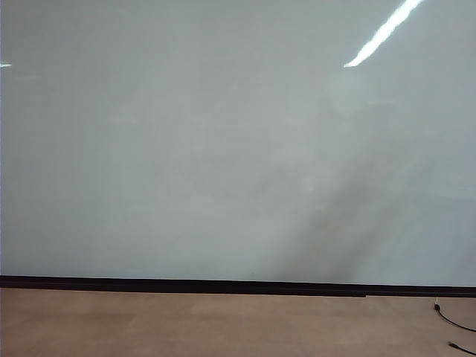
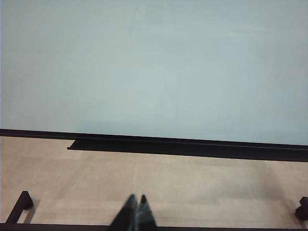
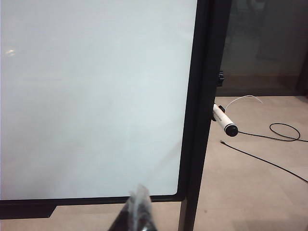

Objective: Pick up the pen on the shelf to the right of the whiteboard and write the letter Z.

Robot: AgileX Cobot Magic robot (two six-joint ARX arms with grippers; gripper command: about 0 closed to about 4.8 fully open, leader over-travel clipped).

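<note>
Board still blank, both grippers clenched empty — left gripper (image 2: pixel 136 203), right gripper (image 3: pixel 139 196); I'd spread the right fingers, then reach for the pen (image 3: pixel 224 120) beside the whiteboard (image 3: pixel 96 96) frame.

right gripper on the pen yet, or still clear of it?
Apart. The right wrist view shows the right gripper shut low in front of the whiteboard, while the pen sits beyond the board's black frame, with open space between them.
</note>
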